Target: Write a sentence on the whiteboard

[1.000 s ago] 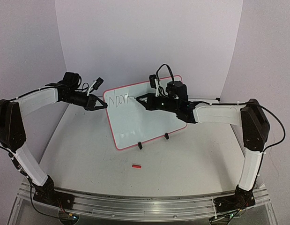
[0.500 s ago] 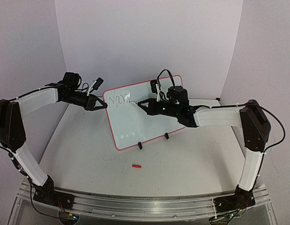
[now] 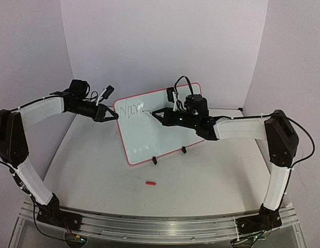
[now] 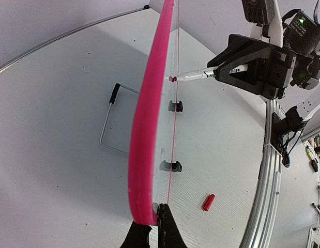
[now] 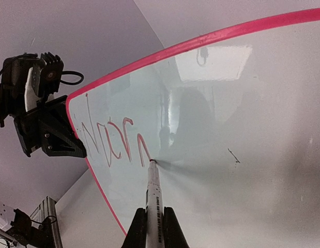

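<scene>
The whiteboard (image 3: 160, 135), white with a pink rim, stands tilted on two black clip feet at the table's middle. My left gripper (image 3: 112, 117) is shut on its upper left edge; the left wrist view shows the pink rim (image 4: 146, 129) edge-on, pinched between my fingertips (image 4: 152, 227). My right gripper (image 3: 158, 112) is shut on a white marker (image 5: 154, 199) whose tip touches the board face. The sentence (image 5: 110, 140) is a few thin red letters, roughly "Nom", at the board's top left, ending at the marker tip.
A red marker cap (image 3: 150, 183) lies on the table in front of the board. A wire stand (image 4: 110, 123) lies behind it. A small dark mark (image 5: 233, 155) sits on the board right of the writing. The metal rail (image 3: 149, 223) runs along the near edge.
My right gripper moved slightly right along the board with the marker, adding a stroke to the writing. The left gripper and the board stayed still.
</scene>
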{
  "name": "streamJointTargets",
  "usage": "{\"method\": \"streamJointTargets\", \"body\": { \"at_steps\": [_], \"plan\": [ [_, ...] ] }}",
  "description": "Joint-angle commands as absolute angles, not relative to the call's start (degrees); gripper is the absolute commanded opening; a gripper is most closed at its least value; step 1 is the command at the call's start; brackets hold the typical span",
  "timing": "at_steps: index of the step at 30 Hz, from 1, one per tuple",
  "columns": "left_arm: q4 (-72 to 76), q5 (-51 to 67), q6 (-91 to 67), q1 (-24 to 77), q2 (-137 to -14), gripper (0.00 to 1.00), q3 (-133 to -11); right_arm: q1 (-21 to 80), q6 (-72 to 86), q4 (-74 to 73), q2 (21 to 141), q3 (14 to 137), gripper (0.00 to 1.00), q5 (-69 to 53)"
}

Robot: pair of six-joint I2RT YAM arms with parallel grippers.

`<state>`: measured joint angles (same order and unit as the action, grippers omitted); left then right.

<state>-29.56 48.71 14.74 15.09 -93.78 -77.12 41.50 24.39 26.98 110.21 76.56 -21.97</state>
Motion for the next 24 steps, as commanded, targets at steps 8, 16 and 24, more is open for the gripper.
{"method": "streamJointTargets", "body": {
  "at_steps": [8,16,24],
  "plan": [
    [-30.89,46.21,19.65,16.35,-93.08,0.0,-77.09,40.17,25.36,29.97,110.13,79.01,0.0,-16.53],
    [-30.93,46.28,19.65,16.35,-93.17,0.0,-77.17,39.91,25.73,30.59,109.78,77.9,0.0,-15.41],
    [-30.86,46.24,19.64,16.35,-93.26,0.0,-77.17,39.77,26.17,30.62,109.4,75.1,0.0,-15.28]
  ]
}}
